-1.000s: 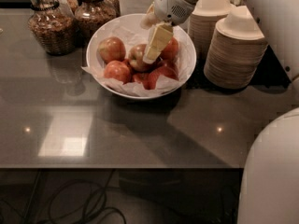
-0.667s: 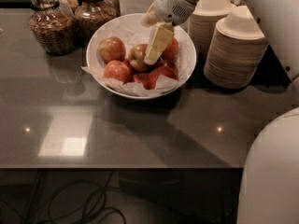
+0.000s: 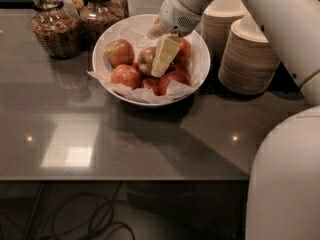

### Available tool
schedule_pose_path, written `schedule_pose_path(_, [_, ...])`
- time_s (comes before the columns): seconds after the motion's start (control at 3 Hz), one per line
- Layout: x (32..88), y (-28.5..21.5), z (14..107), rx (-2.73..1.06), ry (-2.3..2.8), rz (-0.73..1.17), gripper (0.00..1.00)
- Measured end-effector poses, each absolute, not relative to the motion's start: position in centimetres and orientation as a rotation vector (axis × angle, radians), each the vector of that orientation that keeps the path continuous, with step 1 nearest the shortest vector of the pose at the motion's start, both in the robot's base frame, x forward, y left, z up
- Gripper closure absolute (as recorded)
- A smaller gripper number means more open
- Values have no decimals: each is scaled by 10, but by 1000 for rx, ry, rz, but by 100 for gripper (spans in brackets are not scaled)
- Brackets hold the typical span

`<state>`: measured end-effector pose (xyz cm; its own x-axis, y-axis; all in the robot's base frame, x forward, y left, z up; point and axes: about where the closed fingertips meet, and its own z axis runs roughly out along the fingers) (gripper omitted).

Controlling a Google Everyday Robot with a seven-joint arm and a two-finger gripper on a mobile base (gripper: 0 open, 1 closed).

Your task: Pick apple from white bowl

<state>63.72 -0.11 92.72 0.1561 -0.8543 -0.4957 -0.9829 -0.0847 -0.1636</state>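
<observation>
The white bowl (image 3: 199, 73) stands at the back middle of the grey table, lined with crinkled white paper and holding several apples. The apple (image 3: 145, 59), pale with a yellow-green patch, lies in the bowl's middle among redder apples (image 3: 120, 52). My gripper (image 3: 161, 60) reaches down into the bowl from the upper right. Its cream tip lies against the pale apple's right side and hides part of it.
Two glass jars (image 3: 52, 31) (image 3: 102, 11) stand left of and behind the bowl. Two stacks of cream disposable bowls (image 3: 250, 59) (image 3: 220, 24) stand close on its right. My white arm (image 3: 280, 19) crosses above them, and my body (image 3: 285, 184) fills the lower right.
My gripper has come a little lower and to the left, deeper into the bowl, next to the pale apple. The apples and the bowl have not moved.
</observation>
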Motion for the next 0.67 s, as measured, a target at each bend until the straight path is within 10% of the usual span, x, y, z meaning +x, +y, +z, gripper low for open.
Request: schedule_pose_path(0.67, [634,4,908,-1999,1763,398,36])
